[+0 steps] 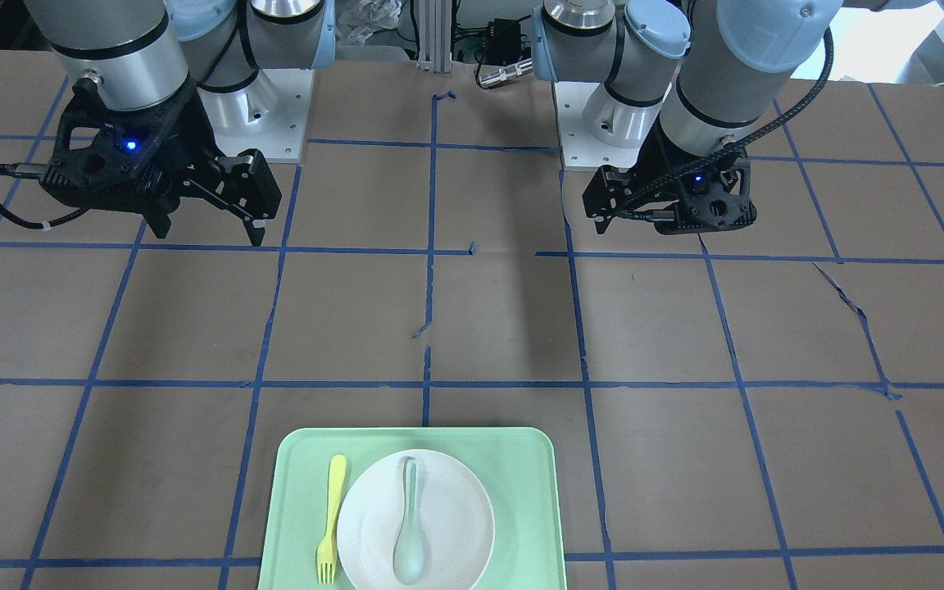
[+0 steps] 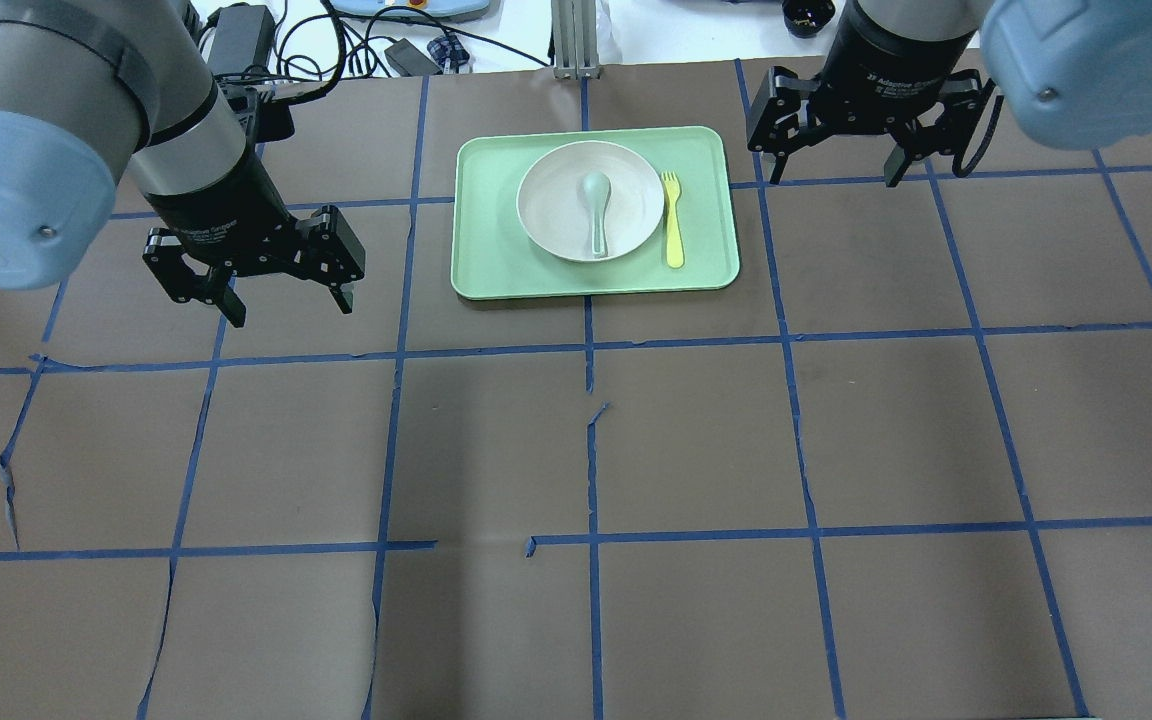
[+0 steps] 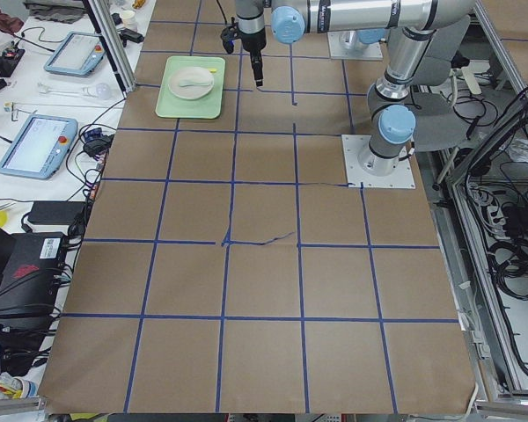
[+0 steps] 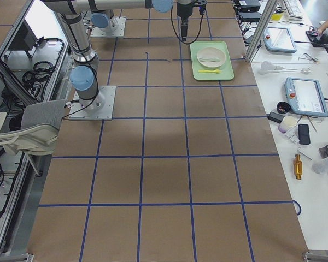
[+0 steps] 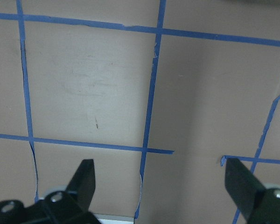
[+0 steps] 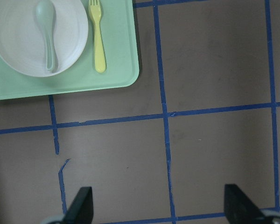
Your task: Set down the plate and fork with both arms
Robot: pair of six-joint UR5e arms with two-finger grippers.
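Observation:
The off-white plate (image 2: 628, 205) lies on a pale green tray (image 2: 496, 262) at the far middle of the table, with a grey-green spoon (image 2: 595, 205) in it. The yellow fork (image 2: 673, 222) lies on the tray beside the plate, on my right. In the front view the plate (image 1: 460, 512) and fork (image 1: 330, 516) show near the bottom edge. My left gripper (image 2: 291, 312) is open and empty, above the table left of the tray. My right gripper (image 2: 831, 180) is open and empty, right of the tray. The right wrist view shows the plate (image 6: 18, 44) and fork (image 6: 98, 39) at top left.
The table is brown paper with a grid of blue tape. The left wrist view shows only paper and tape under the left gripper (image 5: 163, 186). Cables and devices lie beyond the far edge (image 2: 376, 40). The arm bases (image 1: 263, 123) stand at the near side.

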